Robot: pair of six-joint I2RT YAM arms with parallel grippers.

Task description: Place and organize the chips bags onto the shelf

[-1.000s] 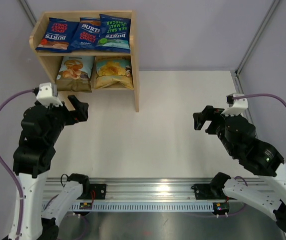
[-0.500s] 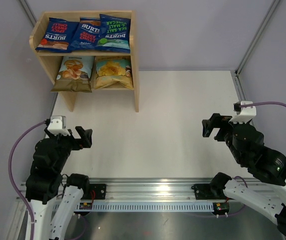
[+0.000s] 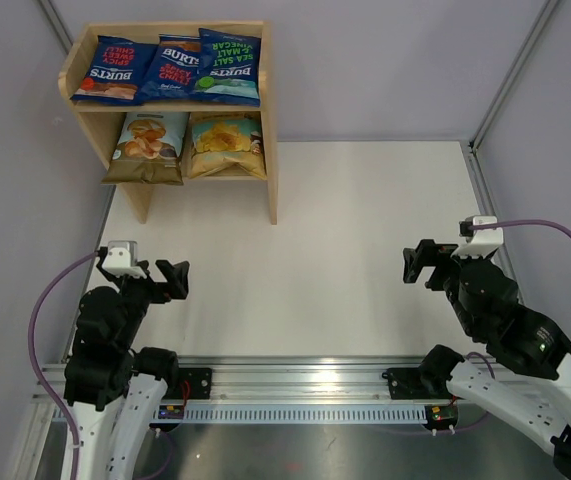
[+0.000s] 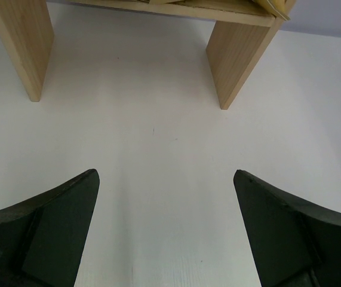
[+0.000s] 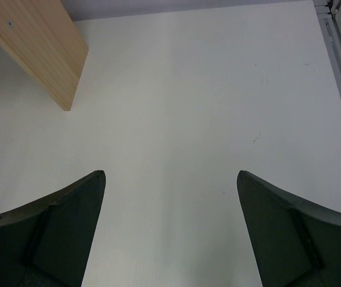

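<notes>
Status: placing step appears done, task at or near close-out. Shelf (image 3: pixel 271 170) stands at far-left corner of counter (image 3: pixel 345 240), and all five bags are counted on it. Top tier, L to R: first red-lettered Burts bag (image 3: pixel 115 68), second red-lettered Burts bag (image 3: pixel 177 66), green-lettered dark-blue bag (image 3: pixel 227 65), lying flat, edges overlapping or touching. The green-lettered one's print appears to read the same way as its neighbours. Lower tier: light-blue bag (image 3: pixel 149 145) on left, yellow bag (image 3: pixel 225 143) on right, side by side, both leaning out at the front edge. Left gripper (image 3: pixel 165 282) sits low near its base, well apart from shelf, fingers spread wide, nothing held. Left wrist view shows only bare counter between them, with the shelf legs ahead. Right gripper (image 3: pixel 422 266) is likewise spread and empty over the right half of counter, with one shelf side panel at the top-left of its wrist view. Assessment: no pick is in hand and nothing is left to carry. Next move, if any, is tidy-up only: squaring the overlapped top row or nudging the lower pair back. That calls for a long reach to the far-left corner, left arm being better placed, and a light touch, as crinkly bags slide and could drop off the front. Otherwise hold position.
</notes>
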